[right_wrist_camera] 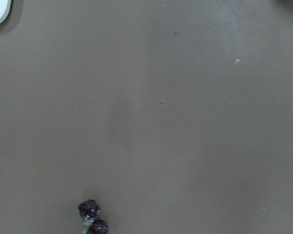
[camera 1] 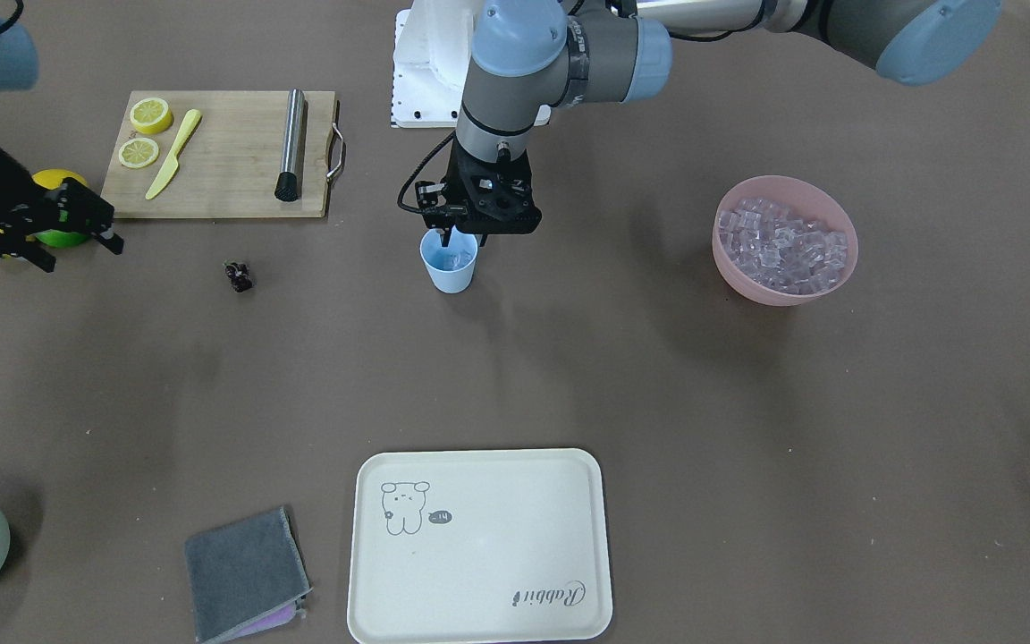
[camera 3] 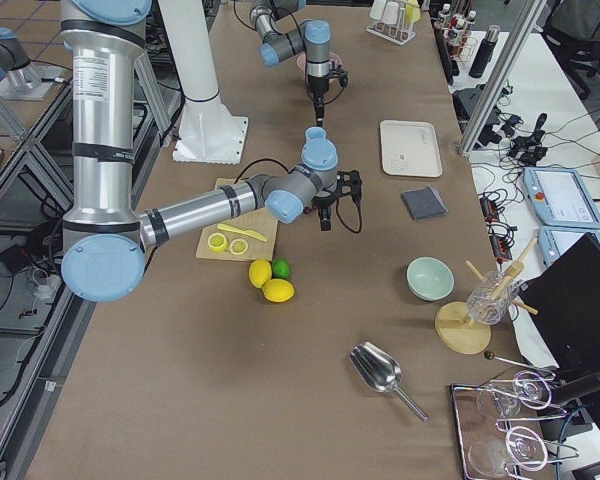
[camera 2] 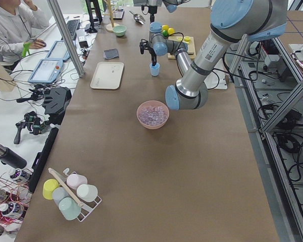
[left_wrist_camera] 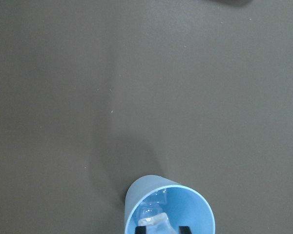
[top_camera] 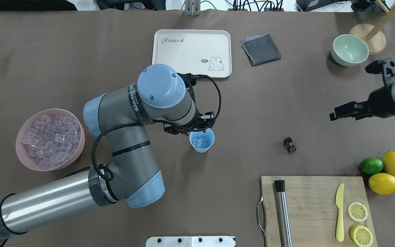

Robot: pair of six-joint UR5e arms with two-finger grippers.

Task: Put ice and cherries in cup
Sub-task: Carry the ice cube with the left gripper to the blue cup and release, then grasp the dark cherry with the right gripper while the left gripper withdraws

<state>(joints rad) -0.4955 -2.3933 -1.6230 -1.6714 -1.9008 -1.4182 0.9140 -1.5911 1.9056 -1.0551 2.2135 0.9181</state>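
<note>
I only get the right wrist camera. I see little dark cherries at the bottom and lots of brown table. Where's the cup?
Observer: The cup stands upright in the middle of the table, well apart from the cherries, which lie on the right arm's side of it.
Operator: Is there any ice in it?
Observer: Yes. The left wrist view shows ice lying inside.
Operator: What's the other arm doing?
Observer: The left gripper hangs right over the cup's mouth, pointing down into it.
</note>
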